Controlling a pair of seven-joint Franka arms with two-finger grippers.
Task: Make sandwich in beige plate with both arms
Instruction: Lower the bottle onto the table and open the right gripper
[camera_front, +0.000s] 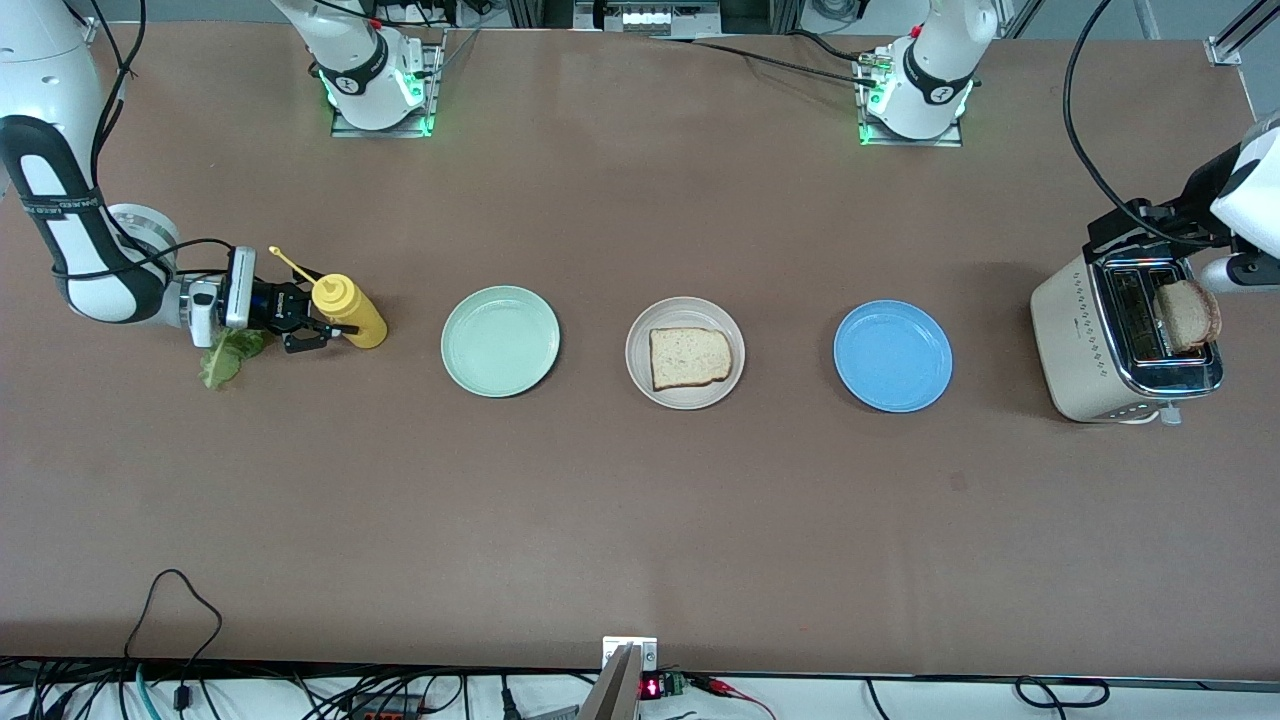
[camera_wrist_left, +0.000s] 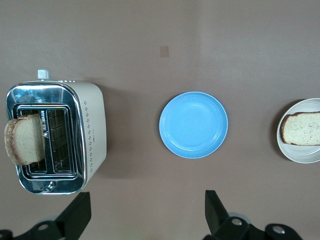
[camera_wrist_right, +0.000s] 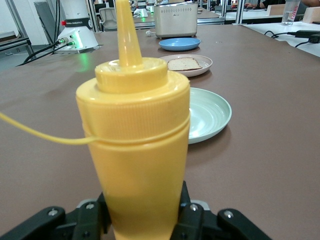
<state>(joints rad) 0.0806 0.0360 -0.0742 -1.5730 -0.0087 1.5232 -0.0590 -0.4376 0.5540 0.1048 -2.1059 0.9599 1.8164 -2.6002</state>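
right gripper (camera_front: 318, 333): fingers squeeze yellow bottle (camera_front: 349, 311), by lettuce (camera_front: 229, 357) | left gripper (camera_wrist_left: 145, 216): fingers wide apart, above toaster (camera_front: 1120, 335) | bread slice (camera_front: 689, 357) on beige plate (camera_front: 641, 366)

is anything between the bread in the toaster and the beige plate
Only the blue plate lies on the table between the toaster and the beige plate; a lifted bread slice would pass above it. The open left gripper hangs over the table beside the toaster.

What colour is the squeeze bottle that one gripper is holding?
The squeeze bottle is yellow, cap and nozzle too; clearest in the right wrist view.
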